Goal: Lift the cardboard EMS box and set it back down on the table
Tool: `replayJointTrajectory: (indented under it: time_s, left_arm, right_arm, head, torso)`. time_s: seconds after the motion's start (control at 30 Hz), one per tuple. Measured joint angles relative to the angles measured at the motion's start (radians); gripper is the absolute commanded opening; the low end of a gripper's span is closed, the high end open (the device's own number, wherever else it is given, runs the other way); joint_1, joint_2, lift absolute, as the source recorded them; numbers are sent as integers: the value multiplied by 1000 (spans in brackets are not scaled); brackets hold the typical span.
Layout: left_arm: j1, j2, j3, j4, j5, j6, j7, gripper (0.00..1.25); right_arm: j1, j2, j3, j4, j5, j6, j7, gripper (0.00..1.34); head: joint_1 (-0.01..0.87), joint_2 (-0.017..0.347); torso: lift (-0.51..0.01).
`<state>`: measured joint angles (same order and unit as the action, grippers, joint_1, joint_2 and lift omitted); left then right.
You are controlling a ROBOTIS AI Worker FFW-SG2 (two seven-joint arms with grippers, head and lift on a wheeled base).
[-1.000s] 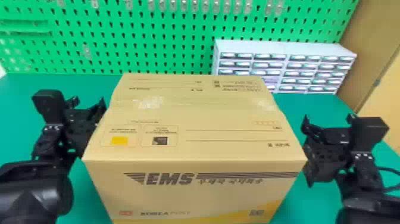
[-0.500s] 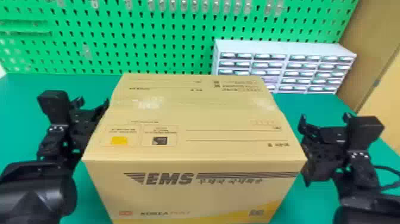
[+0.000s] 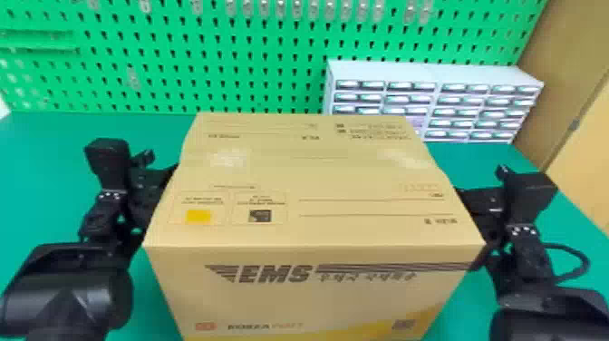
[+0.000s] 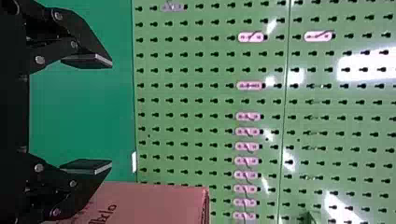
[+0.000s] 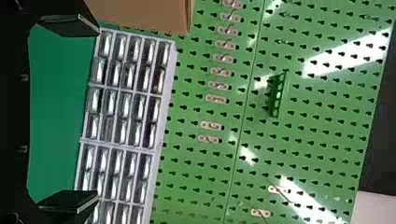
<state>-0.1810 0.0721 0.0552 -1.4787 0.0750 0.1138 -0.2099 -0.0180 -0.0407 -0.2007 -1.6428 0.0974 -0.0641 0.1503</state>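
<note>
Record green pegboard [image 3: 158,54] upright across the back. Log green table [image 3: 45,158] below and in front of it. Find cardboard EMS box [image 3: 317,177] over the table, midway between both grippers, with top flaps closed and printed front facing the camera (cannot tell lifted from resting: base cut off at the lower edge). See pale drawer cabinet [image 3: 435,75] behind the box toward the right, set against the pegboard.

Place left gripper [image 3: 149,195] at the box's left side, right gripper [image 3: 487,211] at its right side, both partly hidden by the cardboard. Cannot settle contact at either side. In the left wrist view, read left gripper [image 4: 112,114] as spread wide, with bare space between its fingers [image 4: 91,60]. Read right gripper [image 5: 99,113] likewise in its own wrist view: spread, clamped on nothing. Note yellow square [image 3: 198,216] printed on the box top, beside a smaller dark square [image 3: 260,216].
</note>
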Motion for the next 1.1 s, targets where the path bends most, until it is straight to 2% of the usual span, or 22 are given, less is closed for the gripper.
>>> replayJointTrajectory:
  time_s: [0.23, 1.1]
  left_arm:
    - [-8, 0, -32, 7, 17, 6, -6, 761]
    - [-35, 0, -41, -2, 40, 4, -6, 761]
  right_arm:
    - [-5, -1, 23, 7, -2, -1, 0, 1261]
    - [-31, -8, 54, -1, -11, -2, 0, 1261]
  head:
    - [678, -14]
    - [678, -14]
  torso:
    - [-98]
    - [-98]
